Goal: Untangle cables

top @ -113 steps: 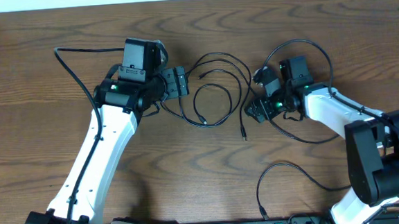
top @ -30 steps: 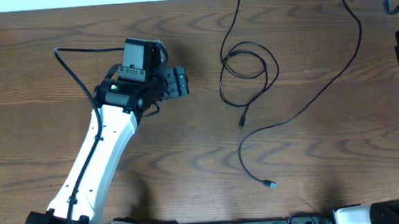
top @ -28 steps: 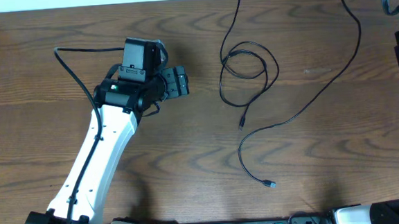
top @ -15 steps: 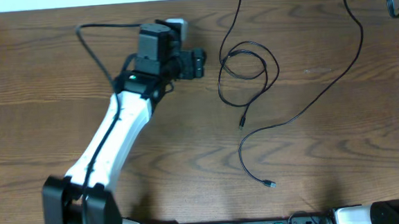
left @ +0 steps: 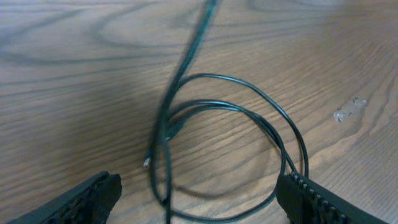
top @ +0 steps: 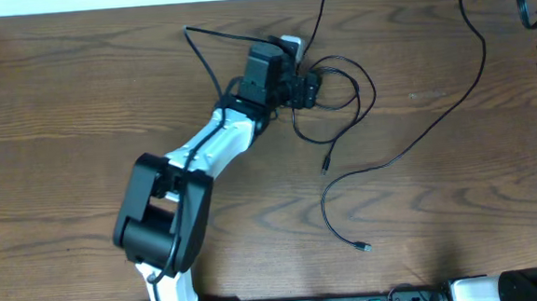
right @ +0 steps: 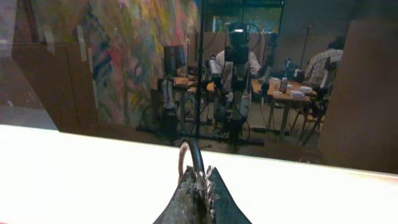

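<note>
The step in hand is pulling the tangle apart. The right gripper, jaws pinching one black cord, holds it up. The left gripper, jaws spread, hangs over the looped cables in the upper middle of the worktop. Next, I think, it must pinch just one loop. The cords look thin and floppy.

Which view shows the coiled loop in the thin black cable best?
Left wrist: the thin black cable's coiled loop fills the frame close up, its crossings separable. Overhead shows it small, its left side under the left arm. Right wrist shows only a short strand pinched in its fingers, no loop.
</note>
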### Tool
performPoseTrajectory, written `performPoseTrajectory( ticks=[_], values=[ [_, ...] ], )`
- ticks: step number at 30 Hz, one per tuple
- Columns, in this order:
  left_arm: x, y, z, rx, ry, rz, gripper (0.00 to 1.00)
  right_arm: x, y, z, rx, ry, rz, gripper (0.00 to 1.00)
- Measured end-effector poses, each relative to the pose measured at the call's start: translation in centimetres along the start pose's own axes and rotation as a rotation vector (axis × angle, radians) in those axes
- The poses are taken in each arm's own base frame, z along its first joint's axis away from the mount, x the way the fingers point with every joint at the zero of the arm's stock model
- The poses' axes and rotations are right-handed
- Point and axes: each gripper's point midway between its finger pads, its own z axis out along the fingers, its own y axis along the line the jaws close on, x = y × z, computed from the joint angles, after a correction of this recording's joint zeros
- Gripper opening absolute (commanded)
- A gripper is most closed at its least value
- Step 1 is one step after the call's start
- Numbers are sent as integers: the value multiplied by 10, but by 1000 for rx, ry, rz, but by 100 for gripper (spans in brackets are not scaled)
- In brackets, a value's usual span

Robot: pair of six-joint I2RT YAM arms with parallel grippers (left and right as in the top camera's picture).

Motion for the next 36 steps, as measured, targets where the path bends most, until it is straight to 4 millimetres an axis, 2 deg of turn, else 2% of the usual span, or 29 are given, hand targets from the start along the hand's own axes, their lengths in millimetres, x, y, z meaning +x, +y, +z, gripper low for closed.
performPoseTrajectory(
  ticks=[4, 8, 10, 13, 15, 16, 24, 25, 26, 29, 36],
  values=[
    [4, 5, 15, 0, -23, 9, 76, 4, 5, 0, -29, 16, 2, 1],
    [9, 14, 23, -34, -30, 9, 75, 10, 6, 0, -38, 41, 5, 1],
    [8, 19, 24, -62, -36, 9, 68, 14, 7, -1, -41, 56, 6, 1],
    [5, 25, 24, -97, -52, 18, 43, 17, 8, -1, -44, 68, 8, 1],
    [3, 27, 23, -109, -61, 29, 15, 18, 8, -1, -46, 73, 8, 1],
    [2, 28, 23, -113, -64, 28, 8, 18, 8, -1, -46, 73, 8, 1],
    [0, 30, 23, -130, -71, 43, 8, 21, 8, -1, -47, 87, 10, 1],
    [0, 31, 23, -130, -71, 43, 15, 21, 8, -1, -47, 87, 10, 1],
    [0, 31, 23, -130, -71, 43, 27, 21, 8, -1, -47, 87, 10, 1],
    [0, 31, 23, -130, -71, 47, 44, 22, 9, -1, -50, 89, 10, 1],
    [-7, 29, 22, -125, -100, 54, 51, 23, 12, -1, -69, 93, 11, 1]
  ],
)
